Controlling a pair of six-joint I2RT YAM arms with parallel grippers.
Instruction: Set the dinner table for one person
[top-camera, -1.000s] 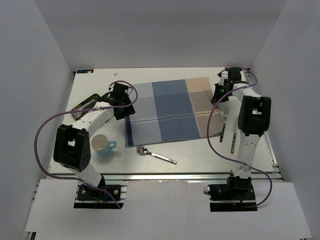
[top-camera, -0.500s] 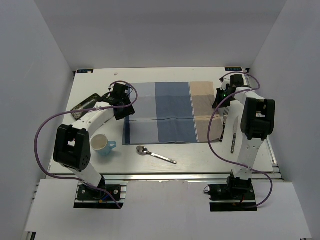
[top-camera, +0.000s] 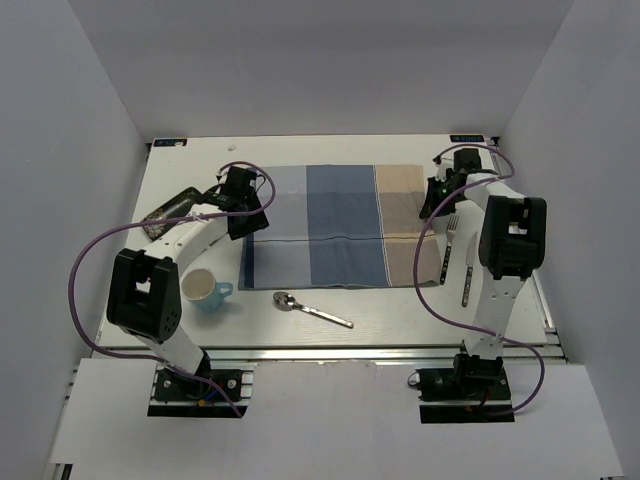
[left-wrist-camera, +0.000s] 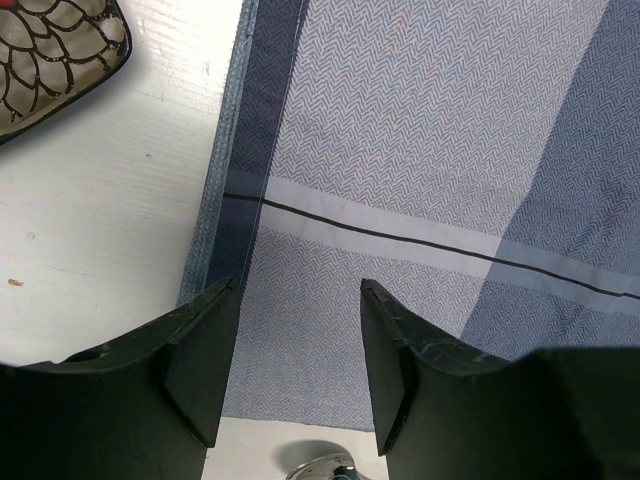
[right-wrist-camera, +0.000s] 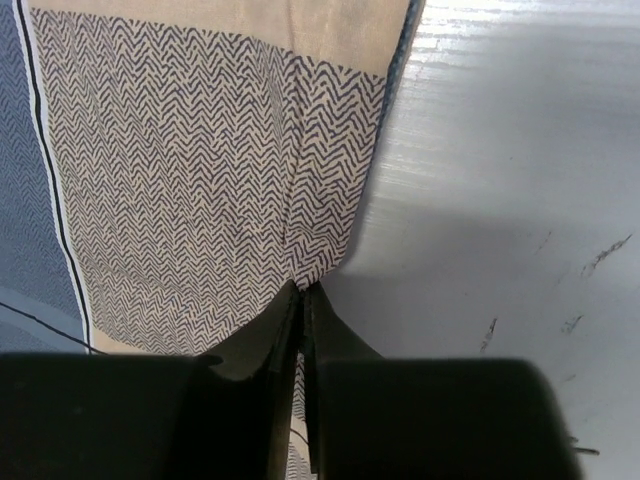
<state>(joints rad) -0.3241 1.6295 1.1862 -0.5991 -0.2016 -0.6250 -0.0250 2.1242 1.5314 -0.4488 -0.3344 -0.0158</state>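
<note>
The white dinner table (top-camera: 400, 310) carries a blue-and-beige checked placemat (top-camera: 340, 225) at its middle. My right gripper (top-camera: 437, 197) is shut on the placemat's beige right edge; the wrist view shows the cloth (right-wrist-camera: 200, 180) pinched between the closed tips (right-wrist-camera: 302, 292). My left gripper (top-camera: 246, 212) hovers open over the placemat's left blue part (left-wrist-camera: 400, 120), its jaws (left-wrist-camera: 297, 300) apart and empty. A spoon (top-camera: 312, 311) lies in front of the placemat, and its bowl shows in the left wrist view (left-wrist-camera: 320, 465).
A light blue cup (top-camera: 203, 289) stands at the near left. A dark patterned dish (top-camera: 168, 212) lies at the far left and shows in the left wrist view (left-wrist-camera: 55, 50). A fork (top-camera: 450, 240) and a knife (top-camera: 467, 275) lie right of the placemat. The silver rail (top-camera: 380, 352) runs along the near edge.
My right gripper has moved nearer and left, holding the placemat's edge, and the placemat has slid a little left and toward the near edge. The left arm has not moved.
</note>
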